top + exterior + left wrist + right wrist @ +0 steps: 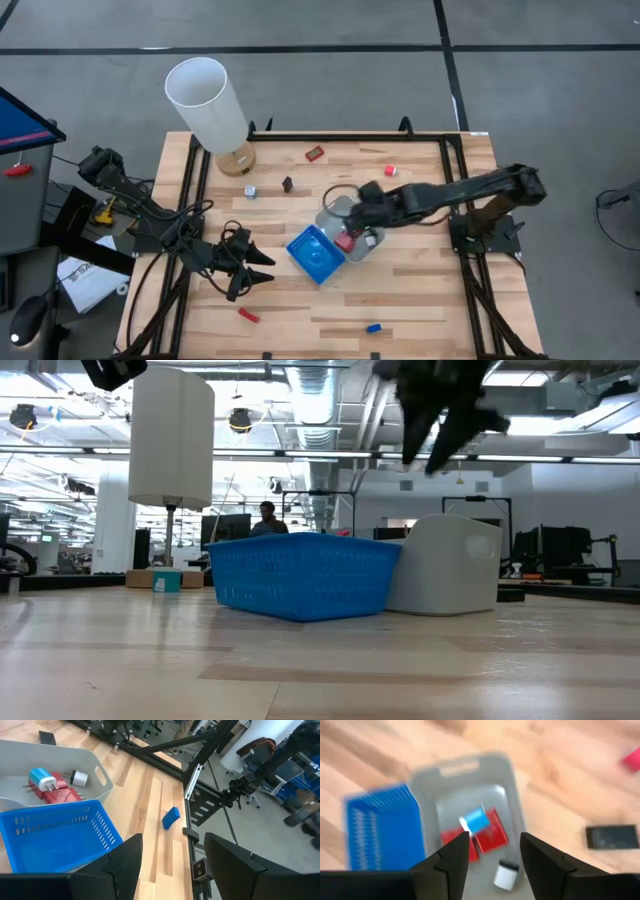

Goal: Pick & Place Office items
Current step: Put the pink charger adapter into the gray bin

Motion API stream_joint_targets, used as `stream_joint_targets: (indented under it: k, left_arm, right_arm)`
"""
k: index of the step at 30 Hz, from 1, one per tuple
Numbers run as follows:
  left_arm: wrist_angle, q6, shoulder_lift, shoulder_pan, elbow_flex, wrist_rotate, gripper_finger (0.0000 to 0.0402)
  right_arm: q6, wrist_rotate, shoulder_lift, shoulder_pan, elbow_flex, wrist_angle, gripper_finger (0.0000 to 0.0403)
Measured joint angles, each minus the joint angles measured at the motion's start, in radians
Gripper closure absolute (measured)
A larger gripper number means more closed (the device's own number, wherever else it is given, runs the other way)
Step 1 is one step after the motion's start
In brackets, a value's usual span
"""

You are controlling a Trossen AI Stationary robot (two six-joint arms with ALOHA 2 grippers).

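Wooden table (400, 300) fills the high view's middle; a white cylinder (208, 100) stands at its upper left. At centre the blue tray (316, 254) touches the grey tray (345, 222), which holds a red block (490, 836), a blue plug (476, 819) and a small white piece (505, 873). The right gripper (492, 852) hovers above the grey tray, fingers apart, empty. The left gripper (172, 857) waits at lower left, fingers apart, empty. Loose items: black piece (288, 184), red pieces (314, 153) and (247, 316), blue piece (373, 327).
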Motion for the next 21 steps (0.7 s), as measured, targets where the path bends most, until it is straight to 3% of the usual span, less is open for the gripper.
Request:
stream_joint_targets:
  k: [7,14,21]
  left_arm:
    - [0.003,0.028,0.000,0.017,0.000,-0.001,0.0192]
    - [0.002,0.060,0.000,0.017,0.000,-0.001,0.0192]
    - [0.003,0.101,0.000,0.025,0.000,-0.001,0.0192]
  right_arm:
    - [0.022,0.113,-0.226,0.008,0.000,-0.003,0.0227]
    - [-0.014,0.199,-0.381,0.135,0.001,-0.011,0.0228]
    - [0.396,0.386,-0.432,0.268,0.001,-0.262,0.0228]
